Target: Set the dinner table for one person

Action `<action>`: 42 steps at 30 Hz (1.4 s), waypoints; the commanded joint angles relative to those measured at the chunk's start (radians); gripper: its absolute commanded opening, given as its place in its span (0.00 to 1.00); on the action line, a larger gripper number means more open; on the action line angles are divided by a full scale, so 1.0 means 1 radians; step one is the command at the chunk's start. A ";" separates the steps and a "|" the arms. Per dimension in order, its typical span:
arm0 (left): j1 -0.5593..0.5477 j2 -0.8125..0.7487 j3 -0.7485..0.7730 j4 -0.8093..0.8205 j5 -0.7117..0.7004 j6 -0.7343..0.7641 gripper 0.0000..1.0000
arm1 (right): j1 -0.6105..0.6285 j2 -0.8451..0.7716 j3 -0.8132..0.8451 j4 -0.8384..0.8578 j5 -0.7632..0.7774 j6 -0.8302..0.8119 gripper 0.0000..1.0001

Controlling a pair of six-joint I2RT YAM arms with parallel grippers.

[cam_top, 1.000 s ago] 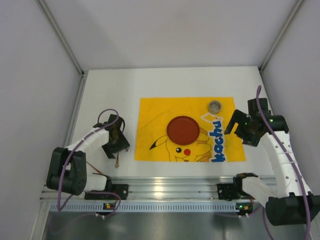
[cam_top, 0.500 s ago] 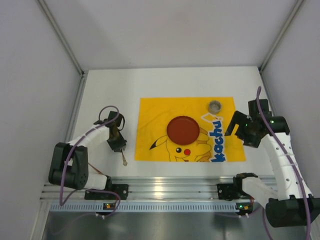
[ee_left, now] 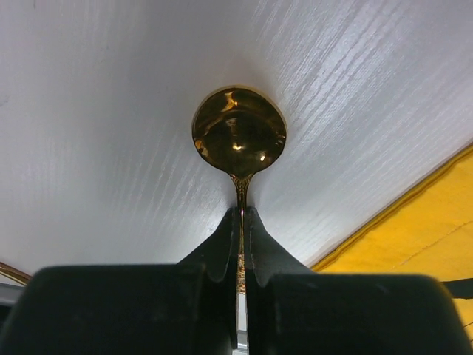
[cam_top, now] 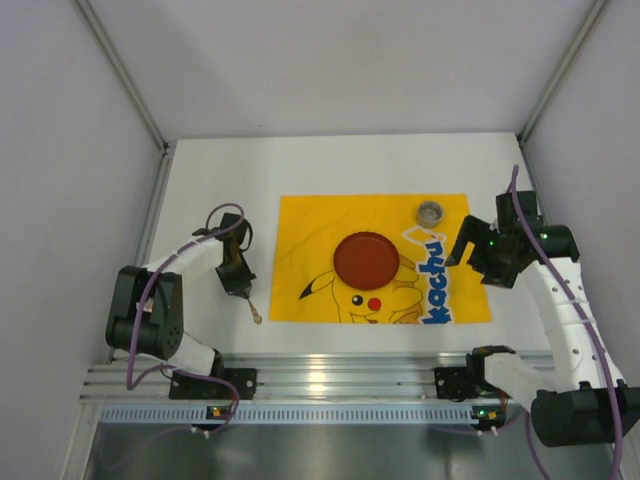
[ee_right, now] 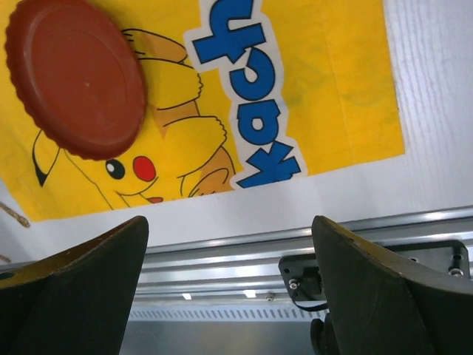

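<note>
My left gripper (ee_left: 242,214) is shut on the thin handle of a gold spoon (ee_left: 239,139), whose bowl sticks out past the fingertips close over the white dinner table (ee_left: 111,111). From above, the left gripper (cam_top: 238,280) and the spoon (cam_top: 254,311) are just left of the yellow cartoon mat (cam_top: 300,225). A red plate (cam_top: 365,259) lies in the mat's middle, with a small metal cup (cam_top: 430,212) behind it to the right. My right gripper (cam_top: 481,263) hangs open and empty over the mat's right edge; its wrist view shows the plate (ee_right: 74,78).
A silver aluminium rail (cam_top: 330,372) runs along the near edge of the table (cam_top: 220,180), with both arm bases bolted to it. Grey walls enclose the left, right and back. A thin gold item (ee_left: 11,272) lies at the wrist view's lower left.
The left gripper has shut on the spoon's handle and shifted slightly toward the back, the spoon moving with it. The right arm has barely moved and stays open.
</note>
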 commanded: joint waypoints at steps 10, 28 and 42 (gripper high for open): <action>-0.032 -0.041 0.406 -0.060 0.074 0.098 0.00 | 0.295 0.119 0.045 0.296 -0.172 0.094 0.92; -0.251 0.054 0.686 -0.060 0.292 0.029 0.00 | 0.455 0.254 0.050 0.700 -0.385 0.298 0.85; -0.311 0.105 0.767 0.007 0.401 -0.057 0.00 | 0.604 0.467 0.146 0.818 -0.343 0.292 0.60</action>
